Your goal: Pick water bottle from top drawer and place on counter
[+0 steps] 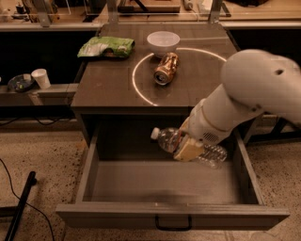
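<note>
speckled floor [42, 155], dim back bench [268, 12]

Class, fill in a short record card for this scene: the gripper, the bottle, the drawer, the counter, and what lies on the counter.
Gripper: two-finger gripper inside the open drawer, closed around the bottle's middle
Bottle: clear ribbed plastic water bottle with white cap, tilted, cap end higher
Drawer: wide grey-brown top drawer, pulled open, dark handle at centre front
Counter: dark grey-brown square counter marked with a glowing white circle
On counter: copper-coloured can on its side inside the circle; white bowl; green crinkled bag
</note>
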Robot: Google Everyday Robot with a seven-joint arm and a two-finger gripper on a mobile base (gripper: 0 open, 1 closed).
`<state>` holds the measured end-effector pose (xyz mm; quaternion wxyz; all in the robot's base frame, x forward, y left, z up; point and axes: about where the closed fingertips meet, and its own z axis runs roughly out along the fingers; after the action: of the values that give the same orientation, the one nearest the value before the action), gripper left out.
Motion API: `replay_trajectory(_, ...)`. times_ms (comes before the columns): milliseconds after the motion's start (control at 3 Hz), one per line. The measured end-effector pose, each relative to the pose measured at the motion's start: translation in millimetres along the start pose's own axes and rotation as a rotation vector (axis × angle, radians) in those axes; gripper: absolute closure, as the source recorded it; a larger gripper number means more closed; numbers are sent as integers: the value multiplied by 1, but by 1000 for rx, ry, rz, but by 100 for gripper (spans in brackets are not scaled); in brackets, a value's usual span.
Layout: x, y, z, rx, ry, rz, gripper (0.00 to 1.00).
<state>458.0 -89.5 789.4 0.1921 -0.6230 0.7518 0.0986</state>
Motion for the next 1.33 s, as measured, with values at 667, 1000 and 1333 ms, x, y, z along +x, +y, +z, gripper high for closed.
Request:
replay_trajectory(667,-2,-44,-112,65,-322,-95,100)
replay_trajectory(1000,-8,-67,-156,59,-468,-115,100)
replay_trajectory(1333,-17,-99,-186,94,-668,-154,100)
